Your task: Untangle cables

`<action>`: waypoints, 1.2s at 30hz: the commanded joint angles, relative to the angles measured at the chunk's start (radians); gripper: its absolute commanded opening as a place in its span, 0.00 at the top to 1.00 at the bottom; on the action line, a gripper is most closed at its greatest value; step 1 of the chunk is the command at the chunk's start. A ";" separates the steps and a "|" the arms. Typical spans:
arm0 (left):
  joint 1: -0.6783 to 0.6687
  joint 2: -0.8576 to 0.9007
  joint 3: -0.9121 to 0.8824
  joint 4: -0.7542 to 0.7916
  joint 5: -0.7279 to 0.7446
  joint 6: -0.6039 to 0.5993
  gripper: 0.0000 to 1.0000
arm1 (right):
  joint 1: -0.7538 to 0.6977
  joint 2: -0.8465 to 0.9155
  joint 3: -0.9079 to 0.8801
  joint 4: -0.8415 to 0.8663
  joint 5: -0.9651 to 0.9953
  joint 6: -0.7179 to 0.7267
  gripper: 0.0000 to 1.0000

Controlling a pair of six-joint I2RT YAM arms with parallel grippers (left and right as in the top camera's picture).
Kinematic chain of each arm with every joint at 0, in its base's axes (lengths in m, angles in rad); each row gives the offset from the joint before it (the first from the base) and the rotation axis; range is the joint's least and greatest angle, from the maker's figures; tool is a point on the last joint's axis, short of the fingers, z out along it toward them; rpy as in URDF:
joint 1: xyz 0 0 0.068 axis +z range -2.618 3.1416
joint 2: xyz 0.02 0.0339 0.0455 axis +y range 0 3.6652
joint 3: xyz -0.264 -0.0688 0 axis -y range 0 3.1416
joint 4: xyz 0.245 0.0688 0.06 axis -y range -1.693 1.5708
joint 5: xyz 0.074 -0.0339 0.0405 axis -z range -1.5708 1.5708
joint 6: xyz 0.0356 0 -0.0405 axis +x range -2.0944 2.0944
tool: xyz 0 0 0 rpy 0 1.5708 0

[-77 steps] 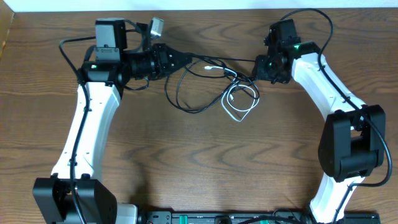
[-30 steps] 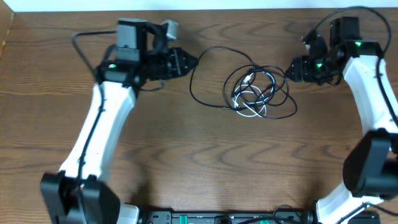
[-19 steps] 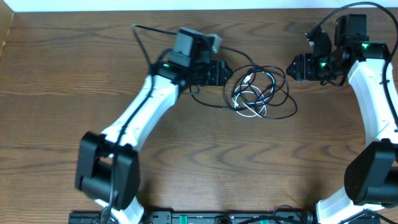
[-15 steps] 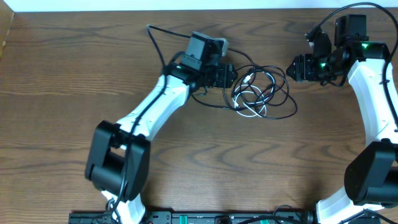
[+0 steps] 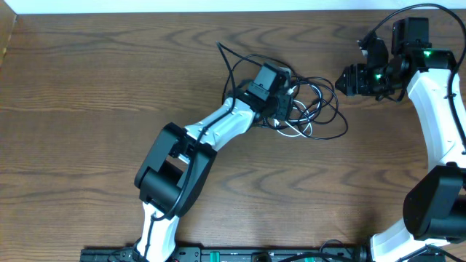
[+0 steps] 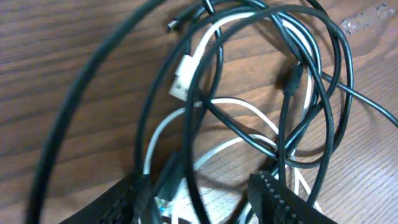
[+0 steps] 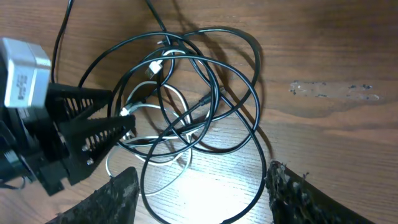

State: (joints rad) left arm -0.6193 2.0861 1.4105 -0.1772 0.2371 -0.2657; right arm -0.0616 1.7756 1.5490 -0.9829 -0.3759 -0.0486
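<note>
Cables (image 5: 313, 109): black and white loops bundled on desk (image 5: 73, 145), centre-right, still tangled. Left claw (image 6: 199, 190) has come down from just up and left, now at bundle's left edge, fingers apart astride several strands, not clamped. Right claw (image 5: 344, 79) open, empty, just right of bundle. Separating already begun.

1 camera looks down from high. 2 wrist cameras sit close. All 3 see the cables (image 5: 312, 109).
</note>
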 commanded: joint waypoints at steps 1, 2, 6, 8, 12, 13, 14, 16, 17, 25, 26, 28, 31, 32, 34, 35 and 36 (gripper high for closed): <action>-0.028 0.029 0.009 0.000 -0.087 -0.005 0.47 | -0.003 -0.016 0.001 -0.002 0.004 -0.009 0.36; -0.033 0.032 0.009 0.000 -0.099 -0.005 0.48 | -0.003 -0.016 0.001 -0.003 0.003 -0.009 0.36; -0.034 0.039 0.007 -0.006 -0.125 -0.005 0.57 | -0.003 -0.016 0.001 -0.005 0.004 -0.010 0.36; -0.034 0.038 0.007 -0.014 -0.140 -0.005 0.90 | -0.002 -0.016 0.001 -0.005 0.004 -0.009 0.36; -0.018 -0.071 0.013 -0.119 -0.142 -0.047 0.92 | 0.006 -0.016 0.001 -0.004 -0.001 -0.009 0.35; -0.008 -0.155 0.013 -0.159 -0.136 -0.046 0.93 | 0.019 -0.016 0.001 0.001 -0.002 -0.008 0.35; -0.003 -0.198 0.013 -0.180 -0.122 -0.046 0.93 | 0.026 -0.016 0.001 0.005 -0.005 -0.009 0.35; 0.010 -0.304 0.013 -0.219 -0.037 -0.045 0.93 | 0.061 -0.016 0.001 0.027 -0.025 -0.009 0.35; 0.016 -0.349 0.013 -0.232 0.019 -0.041 0.93 | 0.076 -0.016 0.001 0.035 -0.024 -0.009 0.34; 0.027 -0.494 0.013 -0.259 0.100 -0.043 0.92 | 0.161 -0.016 0.001 0.051 -0.029 -0.009 0.33; 0.030 -0.499 0.013 -0.251 0.100 -0.043 0.92 | 0.171 -0.016 0.001 0.051 -0.050 -0.009 0.33; 0.040 -0.501 0.017 -0.240 0.101 -0.047 0.92 | 0.182 -0.016 0.001 0.051 -0.068 -0.010 0.33; 0.079 -0.504 0.045 -0.236 0.151 -0.050 0.92 | 0.194 -0.016 0.001 0.051 -0.068 -0.010 0.33; 0.095 -0.507 0.053 -0.233 0.170 -0.050 0.93 | 0.193 -0.016 0.001 0.051 -0.068 -0.010 0.33; 0.120 -0.518 0.064 -0.225 0.197 -0.054 0.93 | 0.193 -0.016 0.001 0.052 -0.068 -0.009 0.32; 0.129 -0.525 0.064 -0.215 0.208 -0.054 0.92 | 0.193 -0.016 0.001 0.055 -0.068 -0.009 0.32; 0.140 -0.535 0.064 -0.196 0.225 -0.053 0.93 | 0.193 -0.016 0.001 0.058 -0.068 -0.009 0.32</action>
State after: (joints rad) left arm -0.5083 1.6054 1.4254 -0.4049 0.3950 -0.3153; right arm 0.1287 1.7756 1.5490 -0.9283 -0.4274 -0.0486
